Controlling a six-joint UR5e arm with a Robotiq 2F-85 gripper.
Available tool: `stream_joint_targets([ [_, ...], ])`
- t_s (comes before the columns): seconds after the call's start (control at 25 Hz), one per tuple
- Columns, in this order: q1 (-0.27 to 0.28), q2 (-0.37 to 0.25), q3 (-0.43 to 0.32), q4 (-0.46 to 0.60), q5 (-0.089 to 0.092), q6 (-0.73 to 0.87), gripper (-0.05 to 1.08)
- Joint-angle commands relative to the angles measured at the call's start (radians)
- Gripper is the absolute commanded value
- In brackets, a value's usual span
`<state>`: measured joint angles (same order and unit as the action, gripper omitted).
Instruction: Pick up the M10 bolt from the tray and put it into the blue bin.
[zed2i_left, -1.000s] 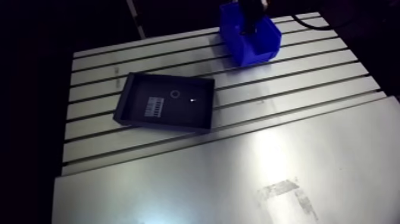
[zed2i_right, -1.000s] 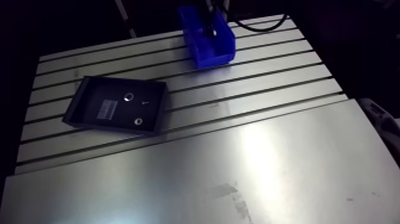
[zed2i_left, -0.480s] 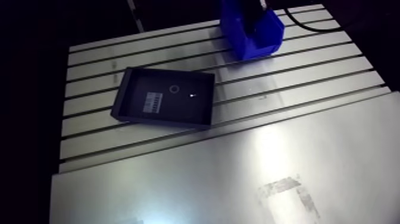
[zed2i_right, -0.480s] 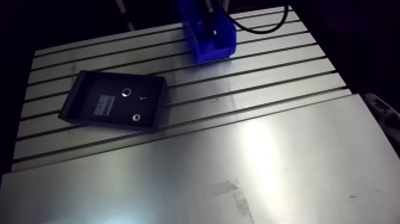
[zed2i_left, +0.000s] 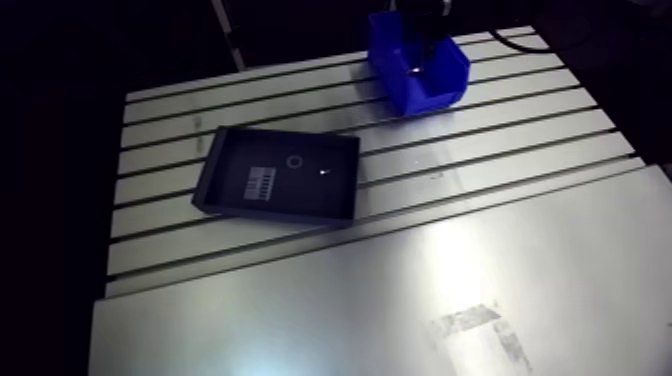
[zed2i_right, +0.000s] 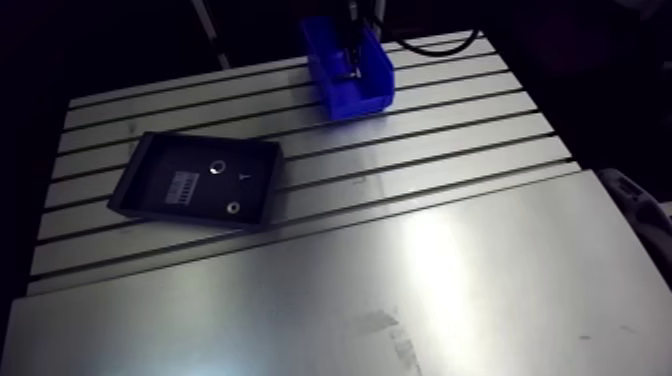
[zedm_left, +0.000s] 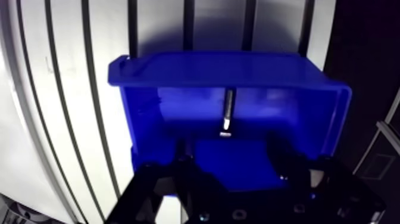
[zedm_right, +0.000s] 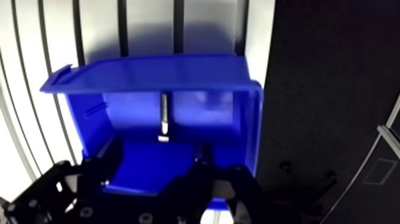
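Table (zed2i_left: 520, 140), slotted: you are looking at two items lying directly on it.
1. Tray (zed2i_left: 270, 212), black, is sitting flat across the slots, slightly skewed to them.
2. Bin (zed2i_left: 432, 98), blue, is standing by the far edge, well apart from the tray.

Sheet (zed2i_left: 330, 300), smooth metal, is lying along the near side and showing a scuffed patch (zed2i_left: 485, 328).

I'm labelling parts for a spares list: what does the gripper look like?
The gripper is black: two blocky fingers on angular links, with small round screw heads on its body. No markings show. In the arm view it is only a dark shape.
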<state>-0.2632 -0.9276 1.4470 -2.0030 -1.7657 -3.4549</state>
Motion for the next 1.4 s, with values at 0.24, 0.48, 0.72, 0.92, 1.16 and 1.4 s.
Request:
stream_joint_targets([
  [0.24,0.002,-0.188,-0.178,0.322,0.028,0.232,0.0],
  [0.48,0.019,-0.194,-0.29,0.491,0.137,0.785,0.0],
  [0.72,0.021,-0.224,-0.316,0.573,0.193,1.297,0.0],
  [0.92,0.024,-0.265,-0.305,0.611,0.22,1.477,0.0],
  [1.16,0.048,-0.313,-0.284,0.645,0.217,1.676,0.0],
  [1.4,0.067,-0.365,-0.271,0.663,0.196,1.689,0.0],
])
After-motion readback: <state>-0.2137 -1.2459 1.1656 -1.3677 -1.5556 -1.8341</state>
